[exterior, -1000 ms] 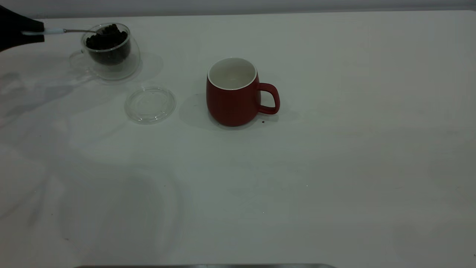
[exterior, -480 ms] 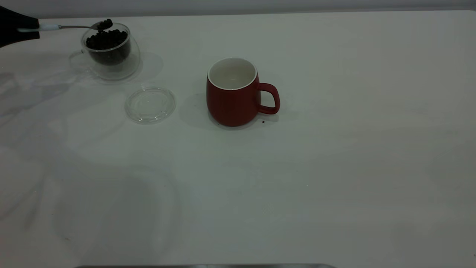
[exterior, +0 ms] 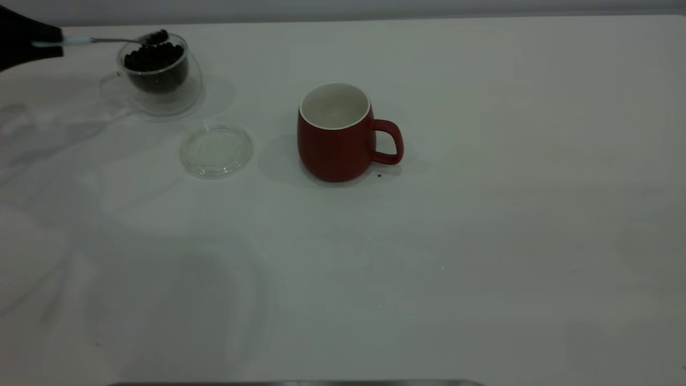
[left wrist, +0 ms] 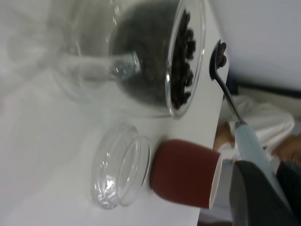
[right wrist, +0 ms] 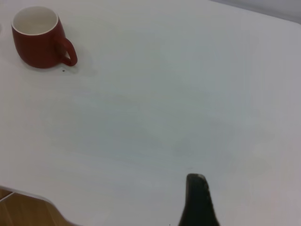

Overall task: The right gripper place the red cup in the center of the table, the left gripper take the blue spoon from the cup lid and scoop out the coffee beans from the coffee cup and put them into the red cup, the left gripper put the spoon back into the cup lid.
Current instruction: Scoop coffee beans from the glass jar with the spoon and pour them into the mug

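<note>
**Spoon loaded, moving over the glass cup**

Up in the far left corner of the exterior view, the left gripper point(exterior: 29, 40) is clamped on the pale handle of the spoon point(exterior: 107, 39), holding it about level. Its bowl has a few beans in it and hangs just above the far rim of the glass cup point(exterior: 155, 75), which is packed with beans point(exterior: 154, 56). The lid point(exterior: 216, 150) lies flat nearer the camera, between that cup and the mug point(exterior: 335, 134). The mug is upright mid-table point(exterior: 482, 214), handle to the right, nothing visible inside.

Left wrist view: same deal, spoon point(left wrist: 235, 117) runs from the black finger point(left wrist: 256, 197) out past the glass cup point(left wrist: 141, 56), beans in the bowl, with lid point(left wrist: 120, 172) and mug point(left wrist: 186, 179) beyond.

Right wrist view: one dark fingertip point(right wrist: 198, 200) over bare table, well away from the mug point(right wrist: 40, 40). Can't tell how wide that gripper is.
</note>
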Robot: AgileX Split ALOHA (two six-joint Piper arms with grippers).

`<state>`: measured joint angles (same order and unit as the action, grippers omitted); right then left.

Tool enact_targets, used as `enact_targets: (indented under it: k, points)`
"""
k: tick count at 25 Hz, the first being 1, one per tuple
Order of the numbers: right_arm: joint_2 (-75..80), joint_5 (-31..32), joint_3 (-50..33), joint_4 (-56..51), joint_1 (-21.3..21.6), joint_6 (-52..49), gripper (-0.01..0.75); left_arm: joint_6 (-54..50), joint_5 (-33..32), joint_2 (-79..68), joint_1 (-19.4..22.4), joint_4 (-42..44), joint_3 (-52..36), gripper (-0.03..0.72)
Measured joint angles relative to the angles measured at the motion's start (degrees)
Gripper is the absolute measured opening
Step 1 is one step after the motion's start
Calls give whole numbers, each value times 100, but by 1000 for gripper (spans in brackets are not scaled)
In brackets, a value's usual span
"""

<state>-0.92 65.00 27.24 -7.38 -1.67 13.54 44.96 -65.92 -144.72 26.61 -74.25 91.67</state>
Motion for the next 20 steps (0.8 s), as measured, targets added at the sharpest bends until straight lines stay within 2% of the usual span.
enact_targets:
  k: [20]
  points:
    - [0,0,0,0,0,0,573,-119,0,0,-1124,43,0,124]
